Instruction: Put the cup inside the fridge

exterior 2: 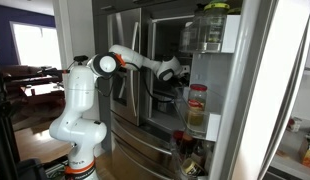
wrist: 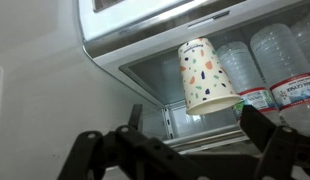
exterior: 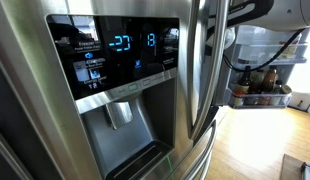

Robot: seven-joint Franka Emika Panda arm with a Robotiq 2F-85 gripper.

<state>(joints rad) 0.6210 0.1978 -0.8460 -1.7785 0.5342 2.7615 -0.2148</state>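
Observation:
A white paper cup (wrist: pixel 207 75) with coloured specks stands on a shelf inside the open fridge (wrist: pixel 145 70), its wide rim towards the bottom of the wrist view. My gripper (wrist: pixel 180 152) is open and empty, a short way back from the cup, not touching it. In the first exterior view the stainless-steel fridge (exterior: pixel 115 120) (exterior 2: pixel 130 40) shows, with its black dispenser panel (exterior: pixel 115 55) and blue digits. My arm reaches into the open compartment, with the gripper (exterior 2: pixel 181 71) at shelf height. The cup is not discernible in the exterior views.
Several clear plastic water bottles (wrist: pixel 270 70) stand right beside the cup. The open door's shelves hold jars and bottles (exterior 2: pixel 198 105). Tall bar handles (exterior: pixel 200 70) stand beside the opening. Food containers (exterior: pixel 260 92) sit on a lower interior shelf.

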